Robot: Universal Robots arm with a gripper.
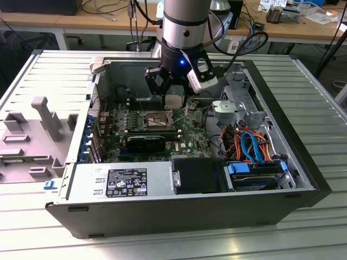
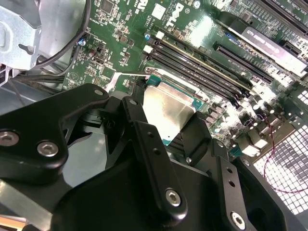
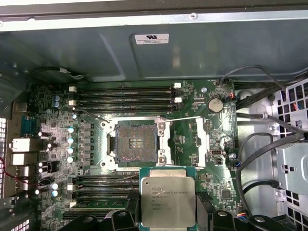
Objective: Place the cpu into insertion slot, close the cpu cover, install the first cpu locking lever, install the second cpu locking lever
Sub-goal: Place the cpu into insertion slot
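Alignment matters most here: our gripper [image 1: 174, 96] pinches the cpu [image 3: 168, 197] by two opposite edges, near the exterior view's centre, hovering just beside the bare insertion slot [image 3: 137, 144]. We should keep it level and square to the rim; notch orientation we can hardly confirm.

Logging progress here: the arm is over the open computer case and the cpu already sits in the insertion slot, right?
Not quite. The arm is over the open computer case, but the cpu is clamped in the jaws of the gripper above the board, not seated. The first wrist view shows the insertion slot bare, contacts exposed.
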